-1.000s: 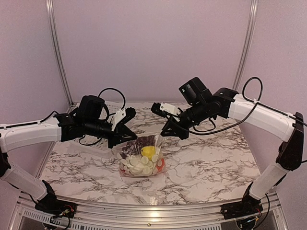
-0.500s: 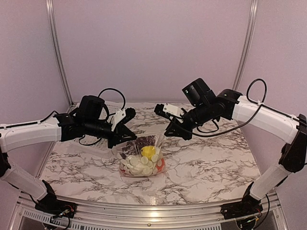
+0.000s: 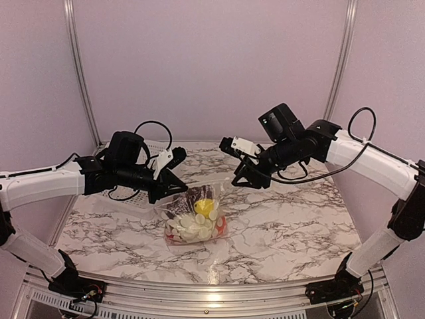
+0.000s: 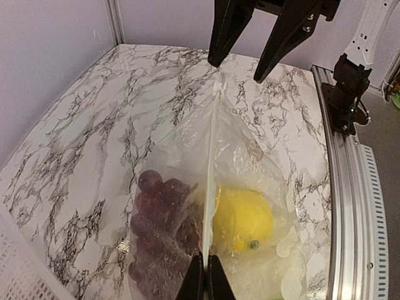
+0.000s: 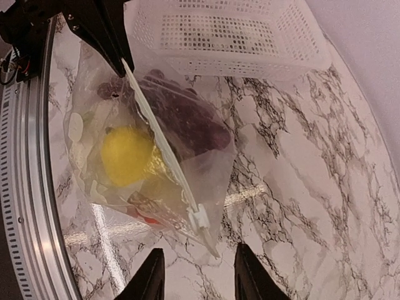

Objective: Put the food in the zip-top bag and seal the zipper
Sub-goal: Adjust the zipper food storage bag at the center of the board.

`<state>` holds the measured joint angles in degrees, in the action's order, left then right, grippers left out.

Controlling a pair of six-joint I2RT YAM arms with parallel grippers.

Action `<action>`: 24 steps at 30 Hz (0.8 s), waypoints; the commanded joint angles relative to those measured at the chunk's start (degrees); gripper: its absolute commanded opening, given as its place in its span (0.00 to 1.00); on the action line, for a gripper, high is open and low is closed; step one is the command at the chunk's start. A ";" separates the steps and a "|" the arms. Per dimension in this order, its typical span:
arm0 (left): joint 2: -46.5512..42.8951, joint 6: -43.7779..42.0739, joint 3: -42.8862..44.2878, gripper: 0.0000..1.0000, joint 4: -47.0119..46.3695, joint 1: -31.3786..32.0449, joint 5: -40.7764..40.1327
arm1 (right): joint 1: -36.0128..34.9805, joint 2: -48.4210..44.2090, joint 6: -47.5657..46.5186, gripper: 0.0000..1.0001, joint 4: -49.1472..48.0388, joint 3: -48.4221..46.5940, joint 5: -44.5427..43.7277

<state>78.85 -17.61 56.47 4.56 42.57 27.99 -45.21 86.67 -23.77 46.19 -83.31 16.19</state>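
The clear zip-top bag (image 3: 196,216) lies mid-table with its mouth edge lifted. Inside show a yellow fruit (image 4: 242,220), a dark purple grape bunch (image 4: 159,212), white pieces and a bit of red. My left gripper (image 4: 204,275) is shut on the near end of the pale zipper strip (image 4: 211,162). My right gripper (image 5: 197,275) is open and empty, just clear of the strip's far end, where a white slider (image 5: 200,219) sits. In the top view the right gripper (image 3: 242,179) hovers up and right of the bag and the left gripper (image 3: 174,189) is at the bag's left corner.
A white perforated basket (image 5: 231,37) stands at the back left, behind the bag. The table's metal front rail (image 4: 344,187) runs along the near edge. Marble surface surrounds the bag on the right and front.
My right gripper has drawn back up and to the right, away from the bag's far corner. The left gripper keeps its hold; the bag's top edge stays lifted.
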 commanded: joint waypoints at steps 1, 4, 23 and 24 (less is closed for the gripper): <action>2.20 3.68 3.49 0.00 -4.76 -0.23 -0.37 | 3.17 -0.83 3.28 0.38 -2.34 -5.50 2.20; 5.66 4.96 7.30 0.00 -8.47 -0.25 -2.27 | 6.00 -0.30 9.14 0.43 -5.84 -7.96 -2.08; 21.87 8.63 15.87 0.01 -15.70 1.09 5.76 | 12.60 4.38 23.38 0.49 -12.31 -8.01 -4.26; 21.97 9.14 15.71 0.01 -15.57 1.44 5.88 | 12.66 4.51 23.40 0.49 -12.34 -7.81 -3.66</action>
<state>99.53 -11.40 74.00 -7.51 42.00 30.24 -32.64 90.65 -2.37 35.51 -91.77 9.39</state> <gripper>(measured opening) 0.023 0.485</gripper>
